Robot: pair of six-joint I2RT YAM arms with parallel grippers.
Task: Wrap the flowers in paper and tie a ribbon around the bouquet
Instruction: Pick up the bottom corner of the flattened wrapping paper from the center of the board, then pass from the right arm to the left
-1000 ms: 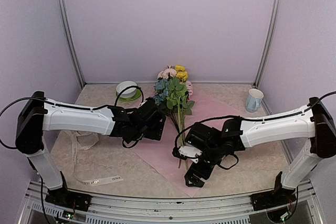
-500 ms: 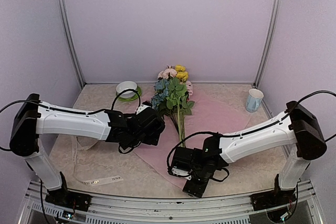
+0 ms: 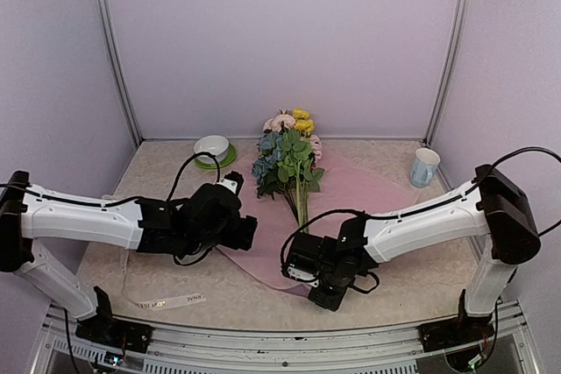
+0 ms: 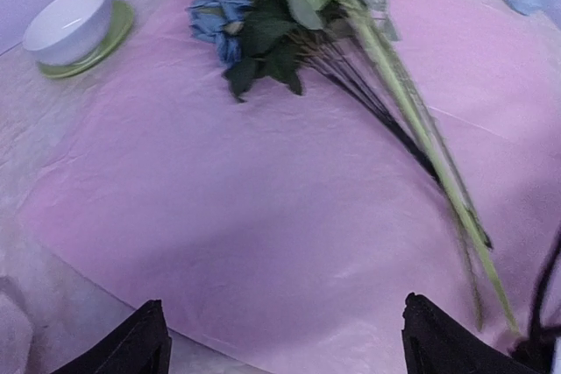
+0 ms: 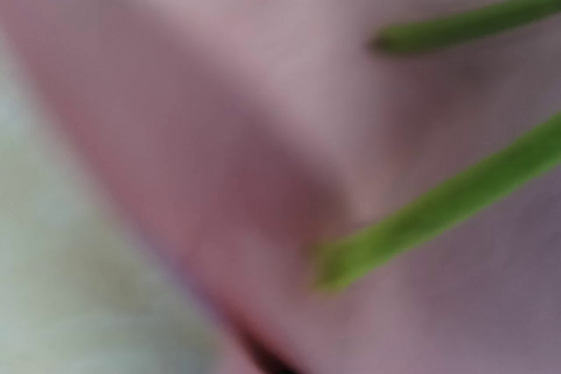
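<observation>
pink paper (image 5: 175, 85), heavily blurred close-up

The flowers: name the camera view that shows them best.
Top external: the flowers show almost whole, blooms and stems, lying on the paper. Left wrist crops the upper blooms, showing blue blooms, leaves and stems. Right wrist gives only blurred green stem ends.

Beige mottled table (image 3: 158, 260) is carrying pink paper (image 3: 368, 186), lying flat just ahead of L fingers (image 4: 145, 343), near corner sitting at R gripper (image 3: 328, 292). Green plate (image 3: 230, 161) w/ white bowl (image 3: 211, 146) is sitting well beyond L fingers. Mug (image 3: 424, 166) is standing far from R gripper. Ribbon (image 3: 175, 301) is lying behind L fingers, nr front edge.
</observation>
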